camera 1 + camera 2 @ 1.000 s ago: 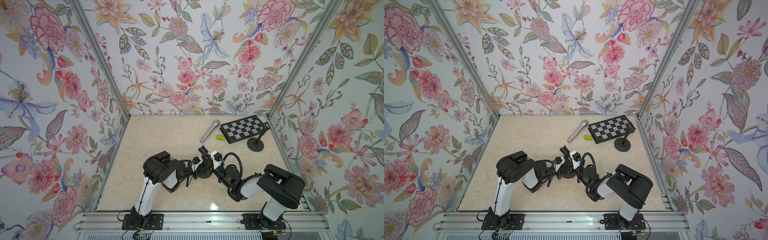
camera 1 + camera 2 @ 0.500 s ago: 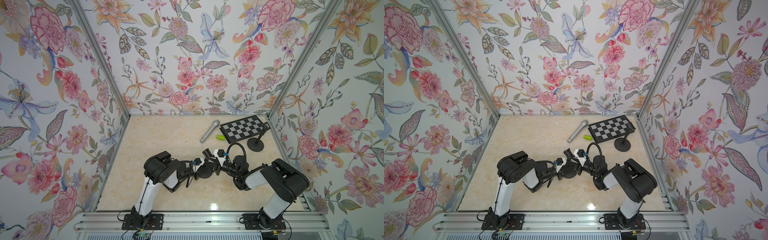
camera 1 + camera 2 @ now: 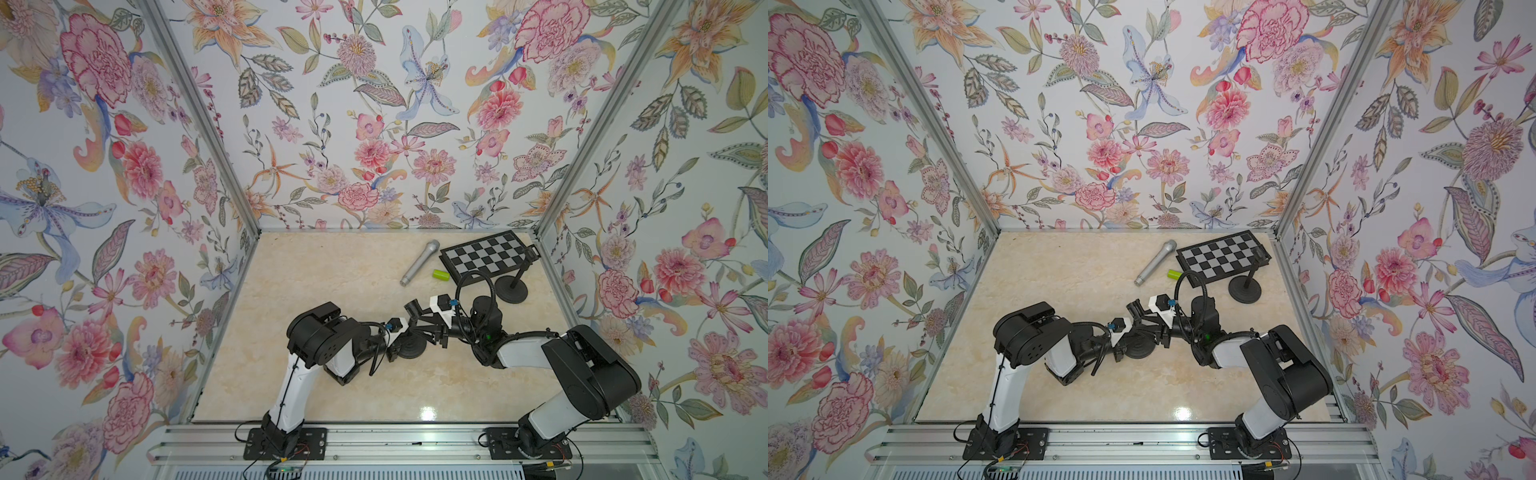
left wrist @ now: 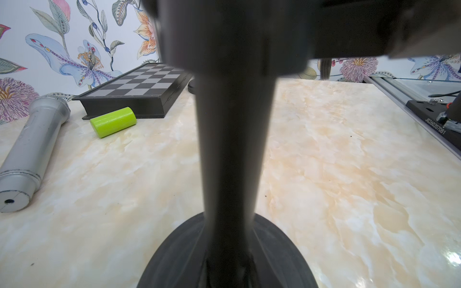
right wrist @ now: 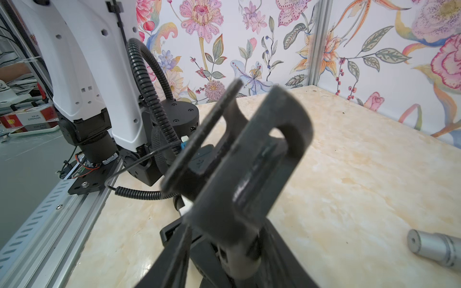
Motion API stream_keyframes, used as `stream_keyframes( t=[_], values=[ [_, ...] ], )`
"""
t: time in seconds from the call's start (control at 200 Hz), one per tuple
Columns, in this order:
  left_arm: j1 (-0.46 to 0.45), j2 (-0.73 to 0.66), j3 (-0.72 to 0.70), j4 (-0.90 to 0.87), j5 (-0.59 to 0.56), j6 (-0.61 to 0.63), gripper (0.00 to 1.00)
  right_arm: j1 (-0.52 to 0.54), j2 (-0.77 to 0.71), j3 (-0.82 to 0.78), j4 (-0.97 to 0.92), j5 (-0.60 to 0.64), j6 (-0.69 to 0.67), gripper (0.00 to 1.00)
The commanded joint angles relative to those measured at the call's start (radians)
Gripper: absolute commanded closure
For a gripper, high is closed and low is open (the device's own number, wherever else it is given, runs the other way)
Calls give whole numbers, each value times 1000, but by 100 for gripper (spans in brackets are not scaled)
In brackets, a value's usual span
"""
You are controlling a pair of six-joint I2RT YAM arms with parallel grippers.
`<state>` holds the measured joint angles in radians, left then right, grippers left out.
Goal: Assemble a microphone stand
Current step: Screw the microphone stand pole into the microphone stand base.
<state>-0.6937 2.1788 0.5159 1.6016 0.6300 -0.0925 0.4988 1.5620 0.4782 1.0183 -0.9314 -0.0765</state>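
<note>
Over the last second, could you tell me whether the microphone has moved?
No; the microphone still lies beside the chessboard, as before.

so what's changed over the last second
The right hand pivoted about the central black round-based microphone stand: its wrist swung from the near side round toward the right. Its jaws are opening to let go. The left hand, silver microphone, small green cylinder and black-and-grey chessboard stayed put.

The right arm (image 3: 524, 360) has swung its elbow away from the stand (image 3: 411, 350), wrist drawn rearward, and the jaws of the right gripper (image 3: 420, 330) have parted.
</note>
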Motion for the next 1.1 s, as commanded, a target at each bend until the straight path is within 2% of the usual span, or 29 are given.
stream_keyframes(
  t=[0.0, 0.07, 0.185, 0.3, 0.415, 0.505, 0.565, 0.635, 0.711, 0.816, 0.856, 0.896, 0.941, 0.986, 1.016, 1.056, 1.096],
  values=[
    [5, 51, -12, 239, 38, 22, 77, 1, -39, 37, -72, -61, -83, 53],
    [5, 33, -17, 239, 31, 16, 76, 6, -41, 43, -74, -56, -87, 54],
    [4, 43, -12, 239, 27, 19, 76, 14, -30, 35, -74, -13, -100, 66],
    [2, 27, -11, 239, 28, 10, 75, 21, -33, -9, -24, 73, -76, 69],
    [-9, 43, -7, 239, 25, 19, 73, 24, -20, -34, 26, 97, -48, 71],
    [-10, 21, -8, 239, 13, 12, 71, 32, -8, -44, 57, 119, -24, 80],
    [-10, 20, -8, 239, -4, 9, 67, 45, -1, -67, 125, 186, 13, 87],
    [-13, 43, -8, 239, -46, -3, 65, 73, 6, -102, 196, 362, 81, 100],
    [-13, 25, -19, 239, -118, -22, 64, 141, -5, -135, 206, 672, 160, 100],
    [-15, 24, -16, 239, -146, -30, 63, 370, -2, -149, 172, 1187, 170, 100],
    [-18, 37, -14, 239, -153, -31, 64, 429, 18, -139, 164, 1297, 175, 100],
    [-23, 34, -19, 239, -167, -32, 64, 466, 34, -144, 181, 1358, 171, 100],
    [-27, 17, -27, 239, -177, -24, 65, 484, 35, -170, 238, 1364, 145, 100],
    [-29, 9, -32, 239, -179, -11, 67, 472, 36, -211, 309, 1287, 117, 96],
    [-32, 15, -32, 239, -178, -5, 69, 447, 35, -234, 340, 1189, 101, 85],
    [-38, 30, -30, 239, -172, 1, 71, 404, 21, -257, 356, 1041, 94, 65],
    [-42, 32, -30, 239, -164, 6, 73, 344, -4, -268, 336, 842, 87, 56]
  ],
)
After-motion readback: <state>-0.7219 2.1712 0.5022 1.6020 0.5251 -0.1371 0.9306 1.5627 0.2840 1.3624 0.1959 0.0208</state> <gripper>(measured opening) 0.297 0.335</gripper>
